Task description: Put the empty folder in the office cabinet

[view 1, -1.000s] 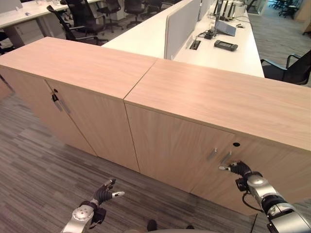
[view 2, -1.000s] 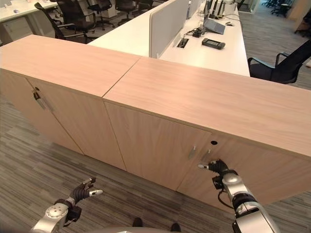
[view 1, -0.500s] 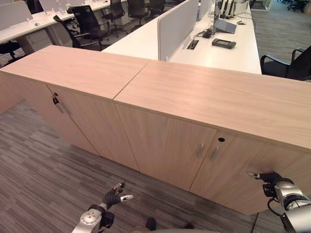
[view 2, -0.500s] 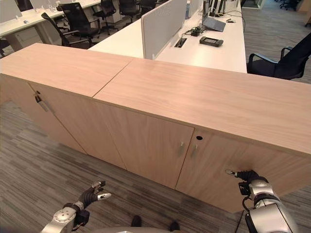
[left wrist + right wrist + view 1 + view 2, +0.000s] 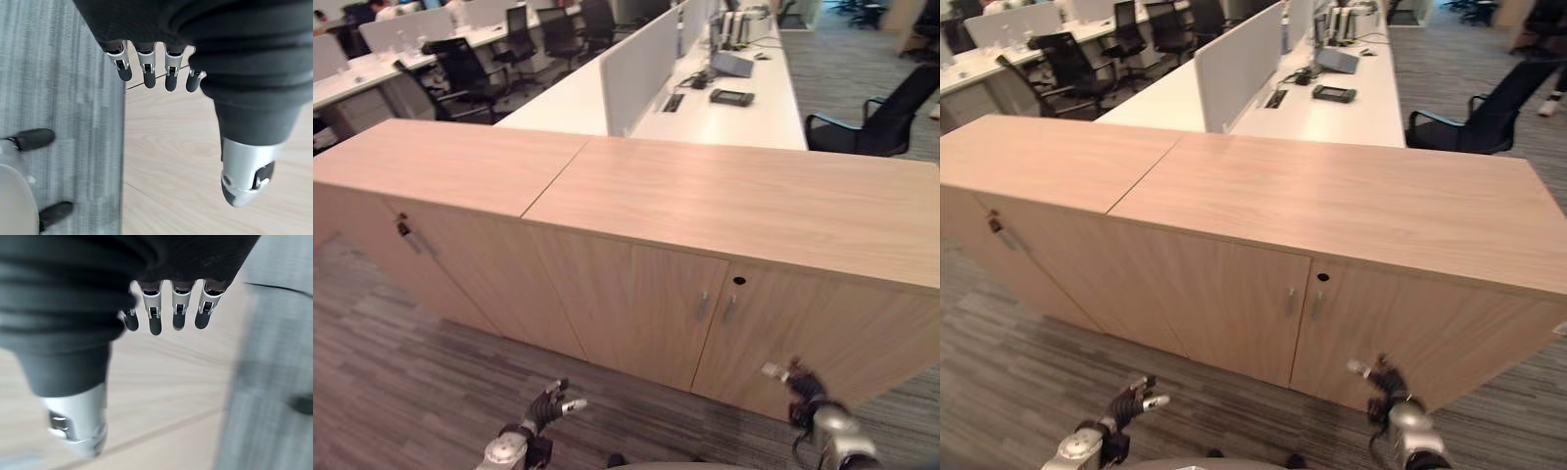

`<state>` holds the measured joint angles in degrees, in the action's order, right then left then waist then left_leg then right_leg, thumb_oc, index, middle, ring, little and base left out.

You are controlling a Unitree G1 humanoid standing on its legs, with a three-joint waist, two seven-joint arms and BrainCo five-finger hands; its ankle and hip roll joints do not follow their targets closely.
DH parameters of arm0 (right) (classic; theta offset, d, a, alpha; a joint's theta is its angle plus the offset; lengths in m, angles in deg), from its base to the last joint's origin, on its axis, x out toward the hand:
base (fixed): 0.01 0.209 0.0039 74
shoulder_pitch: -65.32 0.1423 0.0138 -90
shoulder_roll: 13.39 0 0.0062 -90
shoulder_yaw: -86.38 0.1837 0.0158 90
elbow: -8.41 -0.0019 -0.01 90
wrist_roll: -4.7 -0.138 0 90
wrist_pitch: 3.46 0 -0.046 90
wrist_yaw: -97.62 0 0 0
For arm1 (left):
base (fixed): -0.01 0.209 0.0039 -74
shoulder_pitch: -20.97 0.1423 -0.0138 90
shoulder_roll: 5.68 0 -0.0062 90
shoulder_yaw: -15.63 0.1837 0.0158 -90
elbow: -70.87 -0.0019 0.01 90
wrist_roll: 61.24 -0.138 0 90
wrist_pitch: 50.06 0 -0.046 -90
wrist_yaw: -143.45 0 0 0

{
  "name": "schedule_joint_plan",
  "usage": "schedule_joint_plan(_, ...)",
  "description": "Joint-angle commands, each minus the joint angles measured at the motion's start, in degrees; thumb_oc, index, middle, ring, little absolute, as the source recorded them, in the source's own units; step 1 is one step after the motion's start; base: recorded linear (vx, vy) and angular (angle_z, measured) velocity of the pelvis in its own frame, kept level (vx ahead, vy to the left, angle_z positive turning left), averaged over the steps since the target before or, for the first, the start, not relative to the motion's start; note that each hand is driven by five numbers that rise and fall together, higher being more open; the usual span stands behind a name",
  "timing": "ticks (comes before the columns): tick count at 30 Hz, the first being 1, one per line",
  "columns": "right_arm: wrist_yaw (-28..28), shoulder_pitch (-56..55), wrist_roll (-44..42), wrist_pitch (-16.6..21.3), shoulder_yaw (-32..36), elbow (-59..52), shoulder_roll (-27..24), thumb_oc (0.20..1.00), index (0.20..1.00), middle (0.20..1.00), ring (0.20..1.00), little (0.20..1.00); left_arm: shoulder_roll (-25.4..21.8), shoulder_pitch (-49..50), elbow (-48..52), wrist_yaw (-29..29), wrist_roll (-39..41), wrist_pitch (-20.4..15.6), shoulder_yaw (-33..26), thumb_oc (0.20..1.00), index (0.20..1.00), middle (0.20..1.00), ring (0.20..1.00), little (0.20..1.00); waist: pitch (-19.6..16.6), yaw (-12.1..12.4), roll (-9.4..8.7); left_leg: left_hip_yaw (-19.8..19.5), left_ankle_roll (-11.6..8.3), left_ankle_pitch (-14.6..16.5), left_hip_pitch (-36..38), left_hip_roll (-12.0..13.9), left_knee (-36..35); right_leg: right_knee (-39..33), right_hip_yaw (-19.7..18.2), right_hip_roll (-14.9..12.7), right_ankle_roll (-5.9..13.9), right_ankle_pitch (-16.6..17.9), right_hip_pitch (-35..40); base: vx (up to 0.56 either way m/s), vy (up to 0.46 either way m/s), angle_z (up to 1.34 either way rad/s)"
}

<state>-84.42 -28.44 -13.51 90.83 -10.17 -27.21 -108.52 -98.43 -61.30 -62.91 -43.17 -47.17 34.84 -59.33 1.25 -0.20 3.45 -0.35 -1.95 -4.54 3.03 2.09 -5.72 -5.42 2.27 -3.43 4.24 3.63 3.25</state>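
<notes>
**Both hands empty in front of shut office cabinet**

Office cabinet (image 5: 724, 323) stands shut, light wood, two doors meeting at a seam with a pair of small metal handles (image 5: 716, 306) side by side and a dark round keyhole (image 5: 738, 281) just above them on the right door. A second matching cabinet (image 5: 440, 196) butts against its left side, doors also shut, with a handle (image 5: 408, 235) near its left end. Cabinet tops are bare wood.

Right hand (image 5: 793, 380) is low, in front of the right door's lower part, near the door surface but contact cannot be told. The right wrist view shows its fingers (image 5: 155, 316) straight and loose, thumb apart, nothing held, wood panel past them.

Left hand (image 5: 551, 403) hangs low over the grey striped carpet (image 5: 401, 362), well apart from the cabinet front. The left wrist view shows its fingers (image 5: 149, 68) relaxed and extended, thumb apart, holding nothing.

Folder cannot be made out anywhere here; neither hand has it.

Behind the cabinets: white desk (image 5: 705, 103) with a divider screen (image 5: 641, 64), a dark device (image 5: 730, 97) on the desk, black office chairs (image 5: 871, 127) around.
</notes>
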Motion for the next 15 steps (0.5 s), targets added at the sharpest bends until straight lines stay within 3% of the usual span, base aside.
schedule_joint_plan(1, 1.8, 4.3, 4.7, 1.2, -1.9, 3.2, 1.5, 1.000, 1.000, 1.000, 1.000, 1.000, -0.3, -4.1, -4.1, 1.5, -3.8, -2.2, -1.1, 1.000, 1.000, 1.000, 1.000, 1.000, 0.1, 0.0, -1.63, -1.9, -3.46, 4.0, 2.8, 4.1, 0.7, 0.4, -0.4, -2.9, 3.85, -3.2, 1.9, -0.01, 0.025, -0.09)
schedule_joint_plan(15, 3.4, 5.2, 5.6, 0.7, -4.6, 8.5, 3.4, 1.000, 1.000, 1.000, 1.000, 1.000, 1.1, -6.6, -10.4, 2.3, -5.7, -2.6, 0.1, 1.000, 1.000, 1.000, 1.000, 1.000, -0.1, -1.8, -2.28, 3.1, -2.99, 6.1, 5.6, 3.9, 0.7, 0.4, -3.3, -3.4, 4.63, -3.0, 1.9, 0.00, 0.029, -0.20)
